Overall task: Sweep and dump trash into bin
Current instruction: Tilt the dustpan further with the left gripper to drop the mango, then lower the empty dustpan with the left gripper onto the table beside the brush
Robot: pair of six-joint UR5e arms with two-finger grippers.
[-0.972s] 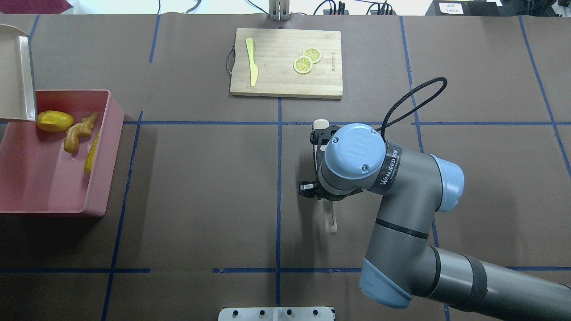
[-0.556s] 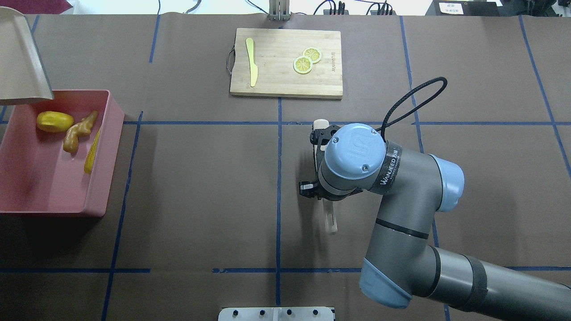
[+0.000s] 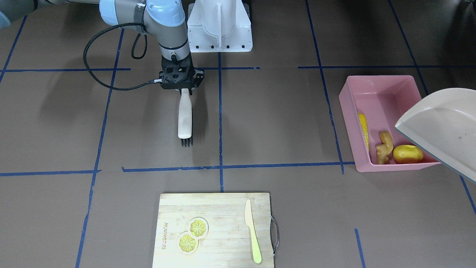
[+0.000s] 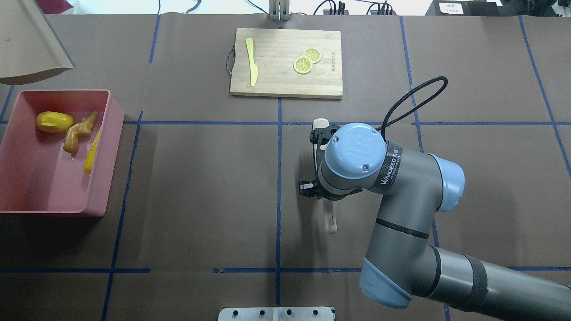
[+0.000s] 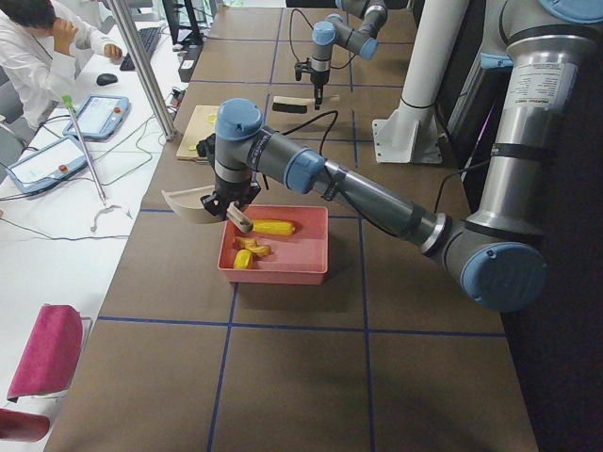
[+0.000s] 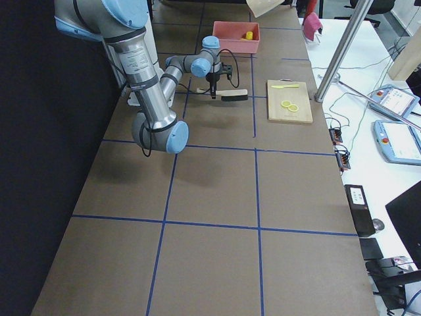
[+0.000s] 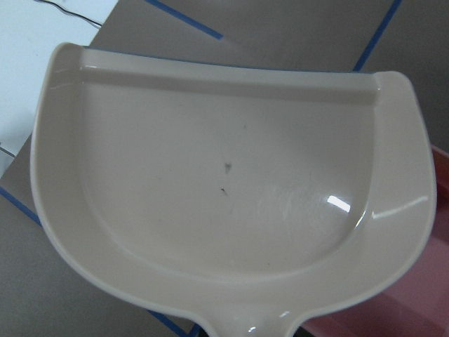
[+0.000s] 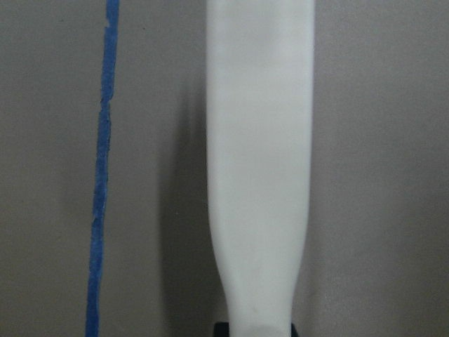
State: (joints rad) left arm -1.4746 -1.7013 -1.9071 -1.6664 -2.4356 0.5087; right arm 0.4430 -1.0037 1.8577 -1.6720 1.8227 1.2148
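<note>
The pink bin (image 4: 109, 156) stands at the table's left edge; it also shows in the front view (image 3: 349, 111). In it lie the corn cob (image 4: 92, 152), the yellow lump (image 4: 55, 121) and the ginger root (image 4: 78, 133). The beige dustpan (image 4: 26, 44) hangs empty in the air beyond the bin's far end and fills the left wrist view (image 7: 224, 182). My left gripper (image 5: 236, 202) shows only in the exterior left view, at the dustpan's handle; it is shut on the handle. My right gripper (image 3: 182, 89) is shut on a white brush (image 3: 185, 119) at mid-table, bristles down on the paper.
A wooden cutting board (image 4: 285, 62) at the far middle carries a pale yellow knife (image 4: 252, 67) and two lemon slices (image 4: 307, 61). The robot's white base (image 3: 219, 26) is at the near edge. An operator (image 5: 47, 47) sits beyond the far side.
The dustpan has lifted off the bin's far end and moved away toward the far side and to the right. The trash stays in the bin. The right arm and brush have not moved.
</note>
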